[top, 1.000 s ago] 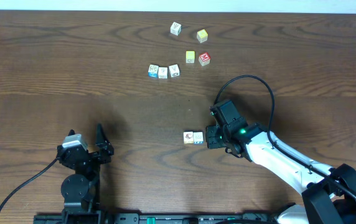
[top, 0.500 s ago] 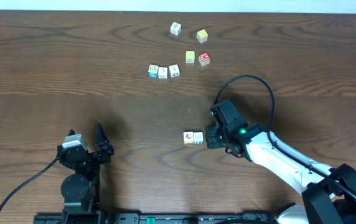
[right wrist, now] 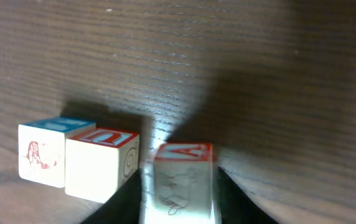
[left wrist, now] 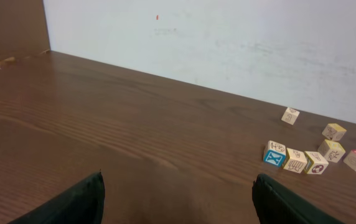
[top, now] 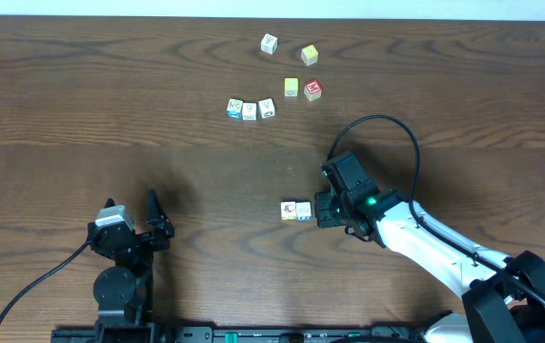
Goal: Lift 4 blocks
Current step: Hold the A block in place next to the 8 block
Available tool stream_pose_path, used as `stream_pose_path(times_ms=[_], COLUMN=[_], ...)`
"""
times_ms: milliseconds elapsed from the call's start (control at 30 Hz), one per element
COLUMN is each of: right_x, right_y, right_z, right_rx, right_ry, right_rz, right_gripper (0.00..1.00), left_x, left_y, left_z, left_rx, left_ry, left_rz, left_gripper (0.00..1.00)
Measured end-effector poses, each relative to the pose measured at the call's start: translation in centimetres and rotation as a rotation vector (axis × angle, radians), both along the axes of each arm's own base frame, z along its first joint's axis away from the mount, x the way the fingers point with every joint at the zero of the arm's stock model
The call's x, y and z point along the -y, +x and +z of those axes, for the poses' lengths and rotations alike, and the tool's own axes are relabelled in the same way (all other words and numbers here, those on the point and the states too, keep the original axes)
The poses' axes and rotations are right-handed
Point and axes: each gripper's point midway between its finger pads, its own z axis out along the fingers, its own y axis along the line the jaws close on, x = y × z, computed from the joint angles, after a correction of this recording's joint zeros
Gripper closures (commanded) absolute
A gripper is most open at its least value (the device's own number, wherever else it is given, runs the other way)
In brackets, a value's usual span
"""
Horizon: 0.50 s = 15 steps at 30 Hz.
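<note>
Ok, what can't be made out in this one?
Overhead: the block between the tips of the right pincer is hidden under the pincer; only its two neighbours show.
Right wrist: that block is blurred and cut off by the bottom edge; whether it is gripped or lifted cannot be told.
Left wrist: the far blocks are too small to read their letters.

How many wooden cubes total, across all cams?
10. Far side: cream cube, two yellow cubes, red-topped cube. Row of three mid-table. Pair beside the right fingers; last cube between them, wrist view only. The arm may hide more.
</note>
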Motion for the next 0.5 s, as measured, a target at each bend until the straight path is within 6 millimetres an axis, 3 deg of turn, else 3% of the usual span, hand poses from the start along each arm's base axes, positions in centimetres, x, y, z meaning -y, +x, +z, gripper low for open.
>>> stream_pose_path(times_ms=[67,133,233,500], right_x=[-0.02,-0.04,-0.04,-0.06], right_y=[0.02,0.02,0.03,0.06], right_z=[0.01,0.01,0.00,0.01], right_rx=[-0.002,0.000,-0.001,0.001], right_ry=[0.004,0.003,0.004,0.004], right_rz=[-0.009,-0.003,-0.007,-0.003], right_gripper=[0.60,0.69,0.57,0.60], left_x=[0.00,0.00,0.00,-0.01], left_y=[0.00,0.00,0.00,0.00], left_z=[0.00,0.00,0.00,0.00], left_rx=[0.000,0.000,0.000,0.000], left_ry=[0.000,0.000,0.000,0.000], left_rz=[0.000,0.000,0.000,0.000], left_gripper=[0.23,0.24,0.23,0.24])
